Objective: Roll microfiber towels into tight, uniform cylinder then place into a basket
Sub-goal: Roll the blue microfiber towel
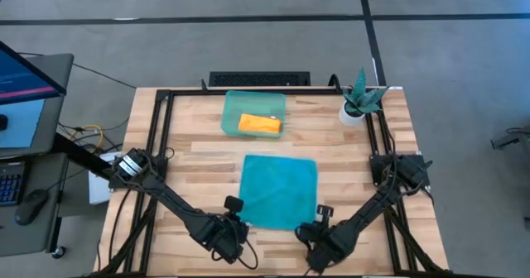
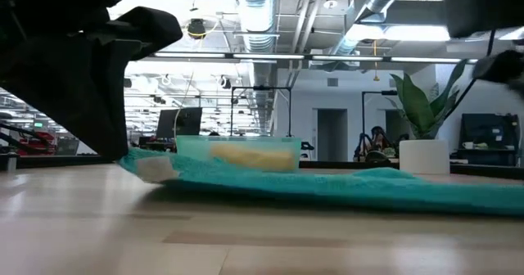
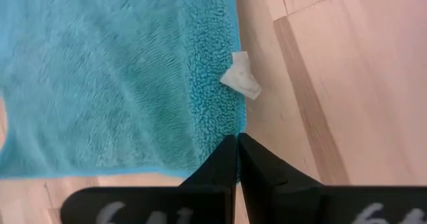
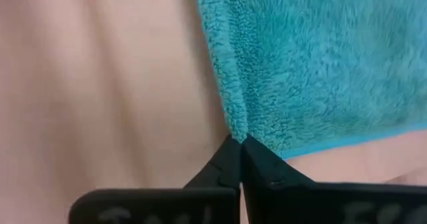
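Seen from above: a pale wooden desk (image 1: 190,137) carrying a square teal-blue microfiber towel (image 1: 279,189), spread flat at the middle. Farther back, apart from it, a shallow translucent pale-green plastic basket (image 1: 234,104) already holding a rolled bright orange microfiber towel (image 1: 260,125). At the back right corner, a small white pot with a spiky green plant (image 1: 358,103). Both dark arms reaching in from the sides to the teal towel's near edge (the edge closest to the arms' hands). Left hand (image 3: 237,143) at the near left corner, fingers pressed together on the towel's hem, just beside a small white care tag (image 3: 241,76). Right hand (image 4: 237,144) at the near right corner, fingers likewise closed, pinching the fluffy edge. Towel stretching away from both hands toward the basket; near edge running side to side between them, so likely the axis of the coming roll, each hand nearest its own corner.
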